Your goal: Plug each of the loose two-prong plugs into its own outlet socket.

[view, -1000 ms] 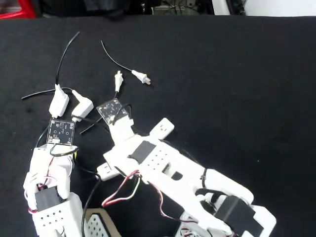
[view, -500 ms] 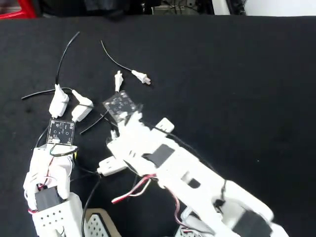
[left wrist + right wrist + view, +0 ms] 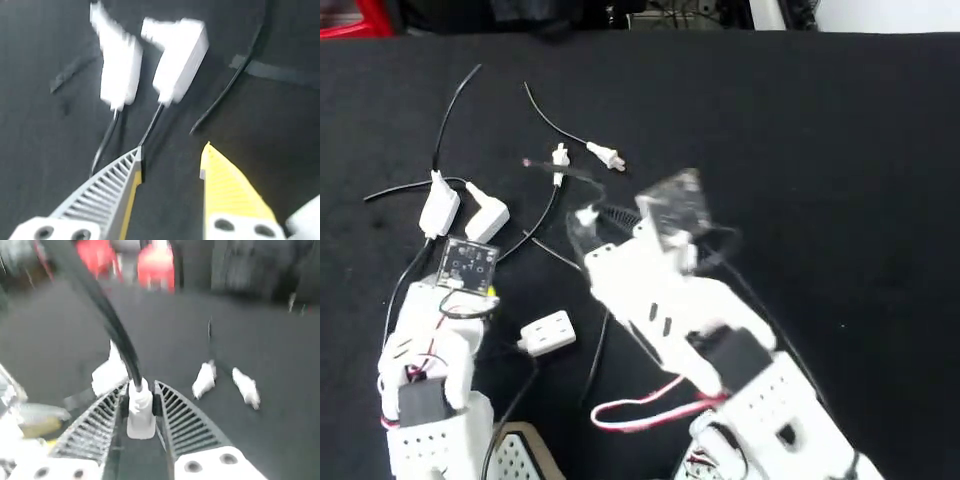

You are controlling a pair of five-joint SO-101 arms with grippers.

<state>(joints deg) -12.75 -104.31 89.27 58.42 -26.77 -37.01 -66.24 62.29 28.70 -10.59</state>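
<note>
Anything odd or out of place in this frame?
The white plug in the right gripper sits with its black cord rising toward the camera, so its prongs likely face down, away from the gripper, usable for insertion.

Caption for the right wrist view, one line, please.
Right tool clamps a white plug, black cord trailing up; two loose plugs lie on the table beyond.
</note>
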